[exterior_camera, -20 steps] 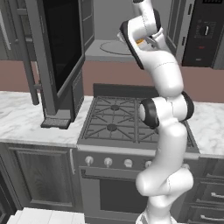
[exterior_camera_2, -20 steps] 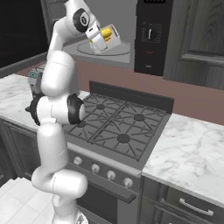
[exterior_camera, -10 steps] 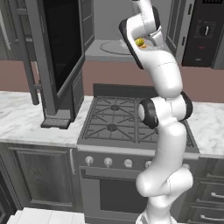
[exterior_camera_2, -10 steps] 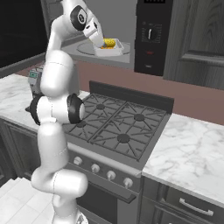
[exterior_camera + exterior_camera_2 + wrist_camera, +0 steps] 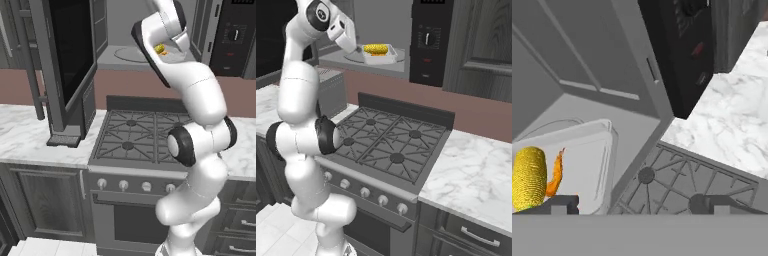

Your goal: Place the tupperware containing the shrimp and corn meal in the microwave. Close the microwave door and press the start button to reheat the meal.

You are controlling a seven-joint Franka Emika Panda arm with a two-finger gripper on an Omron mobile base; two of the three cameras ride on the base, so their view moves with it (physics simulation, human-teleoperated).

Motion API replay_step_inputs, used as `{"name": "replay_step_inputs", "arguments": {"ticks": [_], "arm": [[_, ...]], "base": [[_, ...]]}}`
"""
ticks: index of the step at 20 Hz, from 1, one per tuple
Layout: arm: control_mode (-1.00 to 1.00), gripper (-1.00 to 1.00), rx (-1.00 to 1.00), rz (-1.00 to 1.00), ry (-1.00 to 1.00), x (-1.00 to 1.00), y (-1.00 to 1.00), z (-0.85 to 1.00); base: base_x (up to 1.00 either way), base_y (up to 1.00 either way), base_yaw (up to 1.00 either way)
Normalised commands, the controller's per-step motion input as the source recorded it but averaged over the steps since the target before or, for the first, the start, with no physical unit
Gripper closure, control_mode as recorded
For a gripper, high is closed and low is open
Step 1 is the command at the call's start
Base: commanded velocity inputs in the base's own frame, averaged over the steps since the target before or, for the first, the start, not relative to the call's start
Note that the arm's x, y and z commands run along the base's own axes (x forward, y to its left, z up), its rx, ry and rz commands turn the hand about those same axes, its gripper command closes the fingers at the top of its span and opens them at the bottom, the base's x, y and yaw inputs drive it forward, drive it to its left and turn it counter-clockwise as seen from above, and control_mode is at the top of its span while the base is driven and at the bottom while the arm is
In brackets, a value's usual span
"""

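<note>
The microwave stands with its door swung wide to the left. Inside, the pale tupperware lies flat on the round turntable, holding the yellow corn and an orange shrimp. My gripper is at the tray's left end, jaws open wide with nothing gripped. In the hand view the tupperware lies just beyond the left fingertip, and the gripper spans the cavity's front edge. From the left base view the gripper is at the cavity mouth beside the corn.
A gas stove with black grates lies directly under the microwave. Marble counter runs to both sides. A grey box appliance sits on the counter left of the stove. The open door hangs over the left counter.
The jaws went from shut on the tilted tupperware to wide open. The tray now rests flat on the turntable, and the hand has eased back slightly.
</note>
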Motion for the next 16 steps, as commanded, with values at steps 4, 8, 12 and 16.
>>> {"name": "replay_step_inputs", "arguments": {"ticks": [4,8,12,16], "arm": [[-1.00,-1.00,-0.07,0.00,-0.18,-1.00,0.35,-0.04],[-1.00,-1.00,-0.06,0.04,-0.23,-1.00,0.25,-0.03],[-1.00,-1.00,-0.20,0.25,-0.14,-1.00,0.21,0.00],[-1.00,-1.00,-0.41,0.45,-0.02,-1.00,0.15,0.00]], "base": [[0.00,0.00,0.00],[0.00,0.00,0.00],[0.00,0.00,0.00],[0.00,0.00,0.00]]}}
